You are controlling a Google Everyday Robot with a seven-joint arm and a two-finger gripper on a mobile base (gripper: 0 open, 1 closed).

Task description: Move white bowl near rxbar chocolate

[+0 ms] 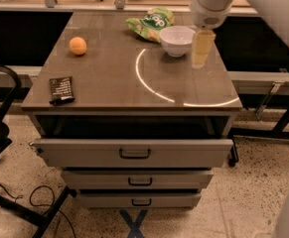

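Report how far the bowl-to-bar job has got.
Done: nothing yet. The white bowl sits at the back right of the table by the green bag, far from the rxbar chocolate at the front left edge. In hand: the hand hangs just right of the bowl, with no grasp showing. Left: grasp the bowl, carry it across and set it beside the bar.

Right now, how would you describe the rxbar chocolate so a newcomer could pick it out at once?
On top of the brown drawer cabinet, the rxbar chocolate lies at the front left corner, far from the white bowl and the gripper hanging just right of that bowl at the back. It is the only flat, black rectangle there, unlike the round orange fruit behind it.
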